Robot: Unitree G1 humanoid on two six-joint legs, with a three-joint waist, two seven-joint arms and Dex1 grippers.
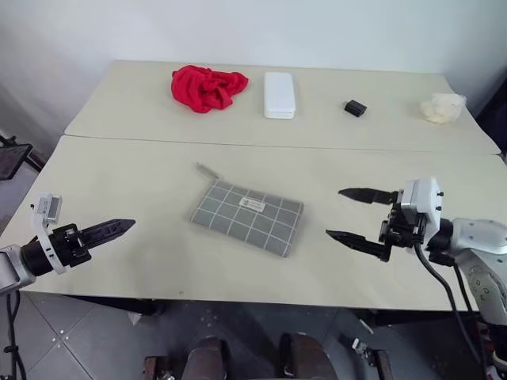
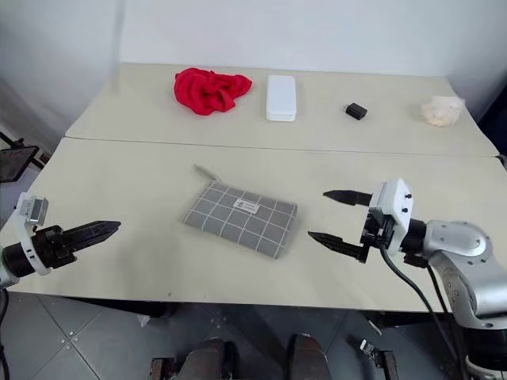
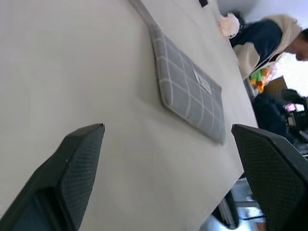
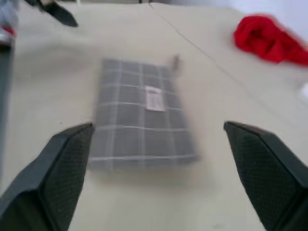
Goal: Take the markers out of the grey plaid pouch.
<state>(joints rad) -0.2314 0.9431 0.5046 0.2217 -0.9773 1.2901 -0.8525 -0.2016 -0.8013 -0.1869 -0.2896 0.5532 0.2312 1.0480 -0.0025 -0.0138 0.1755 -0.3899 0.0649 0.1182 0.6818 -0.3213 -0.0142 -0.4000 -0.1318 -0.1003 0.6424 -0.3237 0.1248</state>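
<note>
So the flat grey plaid fabric pouch (image 1: 247, 217) with thin white grid lines is lying flat on the near beige table (image 1: 142, 261), roughly in the middle, white label facing up and its zip pull sticking out toward the far left corner. Can't see any markers. The left gripper (image 1: 111, 230) sits off to the pouch's left, the right gripper (image 1: 354, 215) to its right, both with fingers spread wide and holding nothing. Further back there's a crumpled red cloth (image 1: 208, 87), a white hard rectangular case (image 1: 280, 95) and a small black block (image 1: 354, 108).
</note>
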